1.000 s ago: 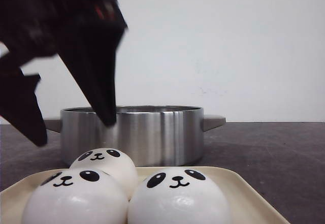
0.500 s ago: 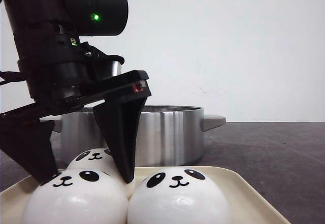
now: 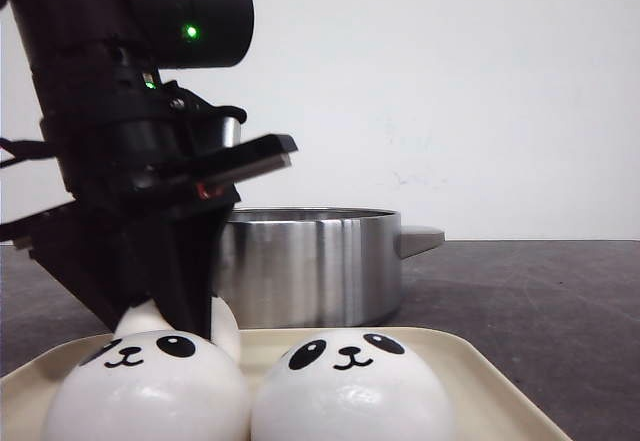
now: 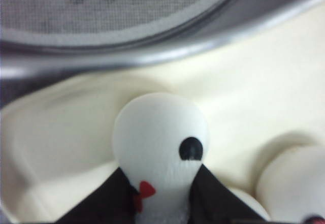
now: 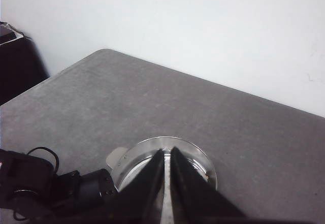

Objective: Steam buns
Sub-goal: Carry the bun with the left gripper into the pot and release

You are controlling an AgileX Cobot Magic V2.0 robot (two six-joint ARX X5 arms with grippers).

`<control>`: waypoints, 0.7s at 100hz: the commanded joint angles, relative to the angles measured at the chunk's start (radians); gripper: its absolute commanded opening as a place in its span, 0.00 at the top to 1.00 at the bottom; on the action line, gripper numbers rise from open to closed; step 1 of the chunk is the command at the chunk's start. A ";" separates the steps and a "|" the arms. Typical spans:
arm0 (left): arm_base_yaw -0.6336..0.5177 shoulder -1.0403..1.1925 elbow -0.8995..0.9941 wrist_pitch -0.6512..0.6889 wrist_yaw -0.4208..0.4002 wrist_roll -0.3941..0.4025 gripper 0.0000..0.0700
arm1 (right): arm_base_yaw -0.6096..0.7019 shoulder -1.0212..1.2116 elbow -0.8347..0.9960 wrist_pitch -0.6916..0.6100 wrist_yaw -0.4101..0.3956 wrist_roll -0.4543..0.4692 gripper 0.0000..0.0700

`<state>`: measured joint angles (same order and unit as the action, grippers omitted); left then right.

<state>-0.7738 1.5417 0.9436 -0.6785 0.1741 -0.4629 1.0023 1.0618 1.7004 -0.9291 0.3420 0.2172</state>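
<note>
Three white panda-faced buns show on a cream tray in the front view. Two sit at the front: the left one and the right one. My left gripper is shut on the back bun, squeezing it narrow. In the left wrist view the black fingers pinch that bun and my left gripper stays low over the tray. A steel pot stands behind the tray. My right gripper is shut and empty, high above the pot.
The pot has a side handle and a perforated steamer plate inside. Another bun lies beside the held one. My left arm shows beside the pot in the right wrist view. Dark grey table around; white wall behind.
My left gripper came down from above the pot, open around the back bun, and has closed on it, squeezing it. The two front buns have not moved.
</note>
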 commanded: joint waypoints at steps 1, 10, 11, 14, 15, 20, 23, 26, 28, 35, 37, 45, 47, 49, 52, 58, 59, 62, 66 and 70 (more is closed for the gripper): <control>-0.011 -0.033 0.019 0.011 0.048 0.005 0.99 | 0.012 0.008 0.018 0.008 0.002 0.013 0.98; -0.012 -0.092 0.023 0.016 0.121 0.002 0.99 | 0.012 0.008 0.018 0.008 0.002 0.013 0.98; -0.012 -0.099 0.024 0.016 0.126 0.002 1.00 | 0.012 0.008 0.018 0.008 0.002 0.012 0.98; -0.013 -0.119 0.028 0.014 0.138 0.001 0.99 | 0.012 0.008 0.018 0.008 0.003 0.011 0.98; -0.014 -0.127 0.029 0.014 0.140 0.000 0.99 | 0.012 0.008 0.018 0.008 0.003 0.011 0.98; -0.018 -0.164 0.034 0.014 0.142 -0.003 0.99 | 0.012 0.008 0.018 0.008 0.003 0.010 0.98; -0.019 -0.185 0.038 0.014 0.140 -0.003 0.99 | 0.012 0.008 0.018 0.008 0.003 0.010 0.98; -0.019 -0.206 0.044 0.014 0.137 -0.003 1.00 | 0.012 0.008 0.018 0.008 0.003 0.010 0.98; -0.019 -0.218 0.050 0.014 0.133 -0.003 0.99 | 0.012 0.008 0.018 0.008 0.003 0.009 0.98; -0.017 -0.250 0.080 0.015 0.095 -0.003 0.99 | 0.012 0.008 0.018 0.008 0.003 0.003 0.98; -0.015 -0.256 0.090 0.015 0.077 -0.004 0.99 | 0.012 0.008 0.018 0.008 0.003 0.003 0.98; 0.007 -0.261 0.137 0.013 0.018 0.003 0.99 | 0.012 0.008 0.018 0.008 0.003 0.002 0.98; 0.017 -0.259 0.148 0.014 0.010 0.009 0.99 | 0.012 0.008 0.018 0.008 0.003 0.000 0.98; 0.027 -0.256 0.158 0.016 0.005 0.015 0.99 | 0.012 0.008 0.018 0.008 0.003 -0.002 0.98; 0.044 -0.245 0.174 0.020 0.005 0.025 0.99 | 0.012 0.008 0.018 0.008 0.003 -0.002 0.98; 0.082 -0.221 0.204 0.019 0.006 0.038 0.99 | 0.012 0.008 0.018 0.008 0.003 -0.008 0.98; 0.089 -0.215 0.209 0.019 0.006 0.040 0.99 | 0.012 0.008 0.018 0.008 0.003 -0.009 0.98; 0.109 -0.196 0.226 0.018 0.006 0.047 0.99 | 0.012 0.008 0.018 0.008 0.003 -0.012 0.98; 0.137 -0.172 0.247 0.015 0.006 0.065 0.99 | 0.012 0.008 0.018 0.008 0.003 -0.013 0.98; 0.164 -0.142 0.269 0.013 0.006 0.085 0.99 | 0.012 0.008 0.018 0.008 0.002 -0.013 0.98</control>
<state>-0.6319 1.3506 1.1751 -0.6632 0.1825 -0.4278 1.0023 1.0618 1.7004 -0.9287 0.3416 0.2127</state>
